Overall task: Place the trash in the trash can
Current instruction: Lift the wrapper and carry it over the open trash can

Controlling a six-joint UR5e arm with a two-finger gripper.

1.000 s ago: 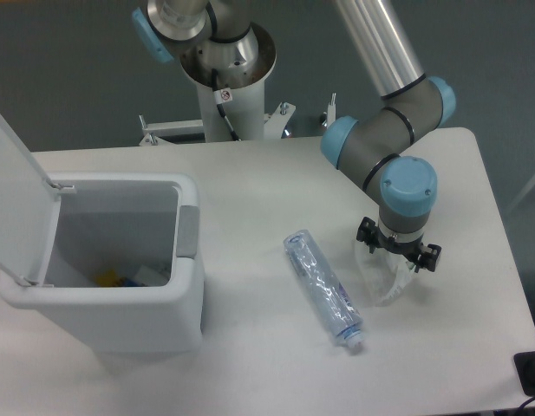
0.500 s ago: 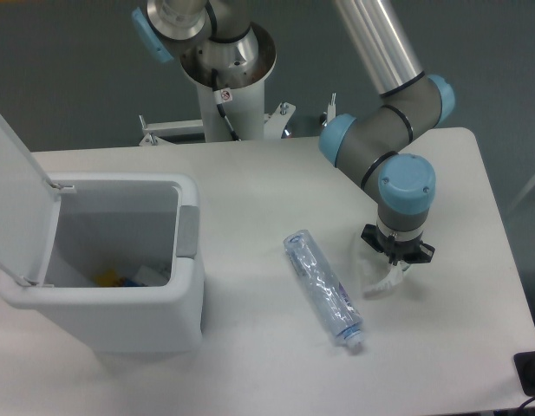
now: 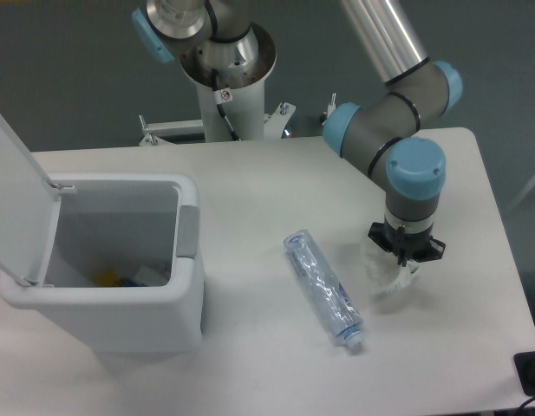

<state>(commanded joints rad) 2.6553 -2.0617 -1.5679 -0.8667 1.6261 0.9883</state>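
A large white rectangular plastic trash can with rounded corners stands on the white table, its flat white flip lid swung up and open on its far side from the arm, and a grey panel showing on the side that faces the bottle. Inside the can, near the bottom, a few small items can be made out, one yellow, but they are too dim to name. Beside the can's grey-panel side, apart from it, lies a crushed, long transparent plastic bottle with a bluish label, flat on the table and angled so that its white cap end points toward the table's near edge. Beyond the bottle, on the side away from the can, the grey and light-blue robot arm reaches down, and its black two-finger gripper is drawn in tight on a small crumpled clear plastic wrapper. The wrapper hangs from the fingertips and bulges toward the bottle; whether its lower edge touches the table cannot be told. The wrapper and the bottle are near each other but not touching.
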